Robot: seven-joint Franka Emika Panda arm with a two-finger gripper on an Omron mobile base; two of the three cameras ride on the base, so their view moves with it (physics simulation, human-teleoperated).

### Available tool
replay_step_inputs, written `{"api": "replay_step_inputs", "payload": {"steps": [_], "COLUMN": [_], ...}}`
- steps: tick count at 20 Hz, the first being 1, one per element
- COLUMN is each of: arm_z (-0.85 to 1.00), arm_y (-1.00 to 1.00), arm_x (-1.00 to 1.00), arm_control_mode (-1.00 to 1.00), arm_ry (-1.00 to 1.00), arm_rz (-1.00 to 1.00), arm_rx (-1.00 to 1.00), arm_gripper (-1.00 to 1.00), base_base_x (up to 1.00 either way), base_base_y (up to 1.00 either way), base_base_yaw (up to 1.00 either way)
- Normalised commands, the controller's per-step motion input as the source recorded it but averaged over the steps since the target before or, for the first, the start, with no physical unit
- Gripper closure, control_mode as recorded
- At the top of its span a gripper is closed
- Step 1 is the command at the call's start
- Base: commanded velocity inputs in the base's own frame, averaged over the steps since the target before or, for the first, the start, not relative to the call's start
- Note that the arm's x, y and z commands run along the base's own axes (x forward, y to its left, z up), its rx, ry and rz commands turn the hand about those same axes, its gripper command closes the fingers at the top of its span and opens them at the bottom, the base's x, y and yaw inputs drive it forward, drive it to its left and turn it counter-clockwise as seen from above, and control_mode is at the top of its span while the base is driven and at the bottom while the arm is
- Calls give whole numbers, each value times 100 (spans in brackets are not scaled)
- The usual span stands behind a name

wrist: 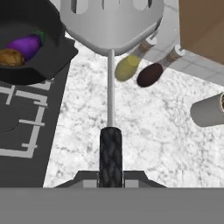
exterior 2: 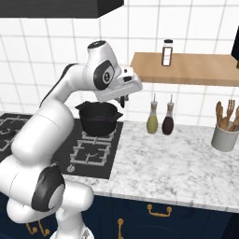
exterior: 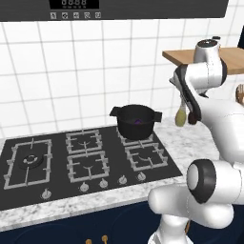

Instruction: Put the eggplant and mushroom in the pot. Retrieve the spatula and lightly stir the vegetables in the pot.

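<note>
My gripper [wrist: 110, 179] is shut on the black handle of the spatula [wrist: 110, 148]. The spatula's thin shaft runs up to its slotted silver-grey head [wrist: 111, 22] at the top of the hand view. The black pot [wrist: 30, 52] stands on the stove's back right burner, with the purple eggplant [wrist: 25, 44] and the tan mushroom [wrist: 9, 57] side by side inside. In the right base view the gripper [exterior 2: 123, 100] hangs above the pot [exterior 2: 98, 117], just to its right. From the left base camera the pot [exterior: 136, 122] shows a purple spot inside.
An olive bottle [exterior 2: 152, 122] and a dark bottle [exterior 2: 168, 123] stand on the marble counter [exterior 2: 177, 163] by the wall. A grey cup [exterior 2: 225, 136] holds wooden utensils at far right. A wooden shelf [exterior 2: 186, 67] hangs above. The black stove [exterior: 71, 162] spreads left.
</note>
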Motion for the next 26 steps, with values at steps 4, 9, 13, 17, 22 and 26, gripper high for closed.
{"api": "replay_step_inputs", "payload": {"steps": [4, 9, 13, 17, 22, 26], "arm_z": [4, 1, 0, -3, -12, 0], "arm_y": [64, 55, 48, 42, 41, 18], "arm_x": [-4, 0, 17, 50, 60, 41], "arm_control_mode": [-100, -100, -100, -100, -100, -100], "arm_ry": [0, 0, 1, 24, 33, 39], "arm_rz": [-7, -7, -2, 0, 0, 2], "arm_rx": [-13, -9, -9, -18, -20, -22], "arm_gripper": [100, 100, 100, 100, 100, 100], "base_base_x": [0, 0, 0, 0, 0, 0], "base_base_y": [0, 0, 0, 0, 0, 0], "base_base_yaw": [0, 0, 0, 0, 0, 0]}}
